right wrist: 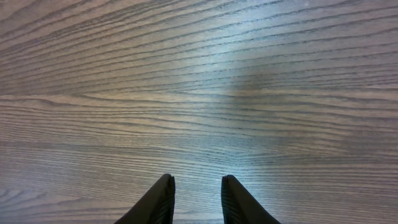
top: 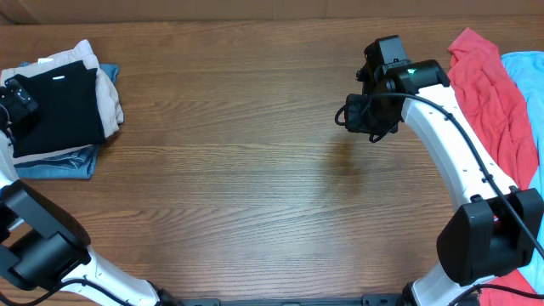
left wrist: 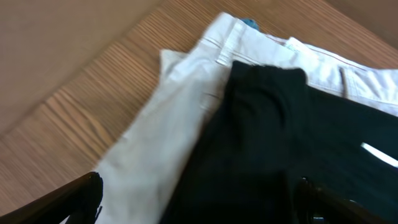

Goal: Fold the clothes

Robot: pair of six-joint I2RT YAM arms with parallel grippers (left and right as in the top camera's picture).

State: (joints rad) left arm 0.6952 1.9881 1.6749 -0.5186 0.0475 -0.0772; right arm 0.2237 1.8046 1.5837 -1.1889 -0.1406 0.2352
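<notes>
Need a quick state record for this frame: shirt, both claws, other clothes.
black shirt: folded flat, on top of beige trousers and denim, left side of table
left claw: wide open above the shirt, holding nothing
right claw: slightly open, empty, over bare wood
other clothes: red garment and light blue garment, right edge

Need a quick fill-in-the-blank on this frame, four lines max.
1. The folded black garment lies on ___ trousers.
2. The left claw above it stands ___, holding nothing.
3. The right claw grips ___ over the bare table.
4. The coral-red garment lies on the table's ___ side.
Missing: beige; open; nothing; right.
</notes>
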